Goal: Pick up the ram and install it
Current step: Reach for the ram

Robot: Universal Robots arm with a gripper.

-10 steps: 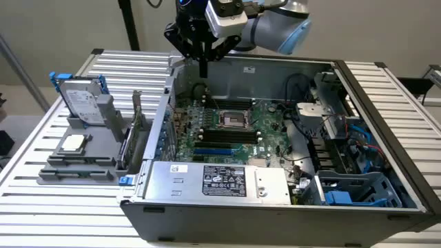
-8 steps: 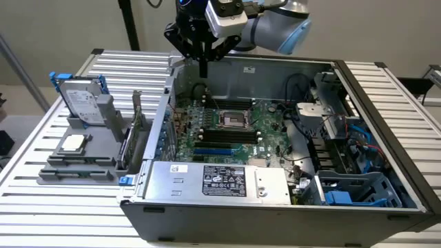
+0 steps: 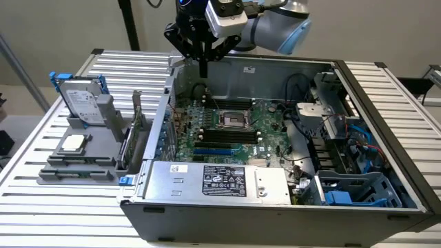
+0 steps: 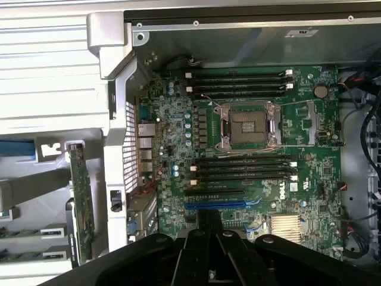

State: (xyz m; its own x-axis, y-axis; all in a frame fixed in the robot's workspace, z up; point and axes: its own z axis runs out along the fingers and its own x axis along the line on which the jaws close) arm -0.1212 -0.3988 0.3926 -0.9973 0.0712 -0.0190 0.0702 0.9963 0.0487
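Note:
The ram (image 3: 74, 172) lies as a thin green stick in the front of a grey parts holder (image 3: 96, 155), at the exterior view's left, outside the computer case. In the wrist view the ram (image 4: 27, 231) shows at the frame's edge. My gripper (image 3: 204, 72) hangs high over the back left corner of the open case, far from the ram. Its fingers are shut with nothing between them. In the wrist view my gripper (image 4: 208, 232) sits over the motherboard (image 4: 297, 196). The black memory slots (image 3: 224, 135) (image 4: 244, 167) beside the processor socket stand empty.
The holder also carries a hard drive (image 3: 82, 101), a silver processor chip (image 3: 74, 143) and a tall expansion card (image 3: 135, 124) (image 4: 80, 202). The case wall (image 3: 162, 129) stands between holder and motherboard. A power supply (image 3: 217, 181) and cables (image 3: 344, 139) fill the case's near and right sides.

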